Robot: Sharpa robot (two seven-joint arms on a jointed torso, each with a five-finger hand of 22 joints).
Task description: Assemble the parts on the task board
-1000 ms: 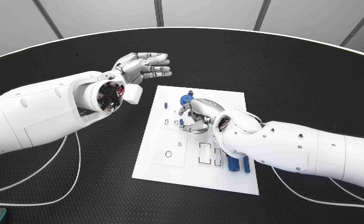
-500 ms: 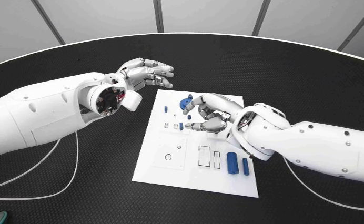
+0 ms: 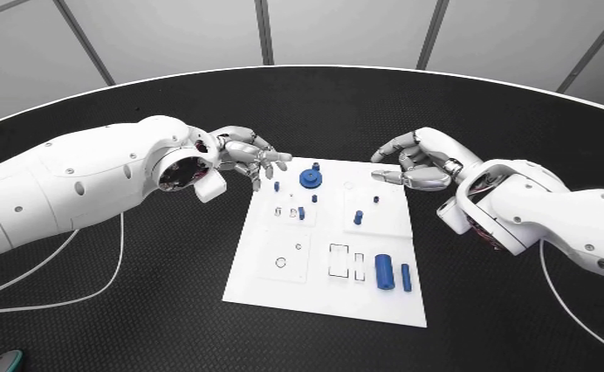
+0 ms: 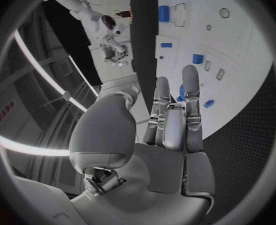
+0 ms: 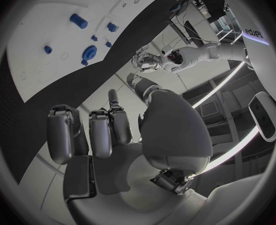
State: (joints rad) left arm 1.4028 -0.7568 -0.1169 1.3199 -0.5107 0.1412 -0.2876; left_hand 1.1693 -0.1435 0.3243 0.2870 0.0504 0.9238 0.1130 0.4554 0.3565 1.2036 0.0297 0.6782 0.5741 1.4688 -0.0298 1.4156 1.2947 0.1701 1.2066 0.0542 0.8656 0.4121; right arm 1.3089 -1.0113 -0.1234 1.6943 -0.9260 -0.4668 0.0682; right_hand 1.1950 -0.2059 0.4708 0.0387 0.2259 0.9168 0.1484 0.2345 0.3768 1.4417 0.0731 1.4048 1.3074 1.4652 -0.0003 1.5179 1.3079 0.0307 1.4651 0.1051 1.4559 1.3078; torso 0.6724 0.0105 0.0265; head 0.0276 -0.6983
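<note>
Parts (image 3: 358,217) sat on task board (image 3: 284,280) between my hands — left hand (image 3: 250,160) nearer, fingers apart, empty, at board's corner; right hand (image 3: 415,165) curled, empty, off its far edge.

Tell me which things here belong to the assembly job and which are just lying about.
Job: board; blue gear; blue peg; two blue bars; left hand; right hand, empty, beside the board.

Lying about: white cable on the table; teal object at the table's near edge.
</note>
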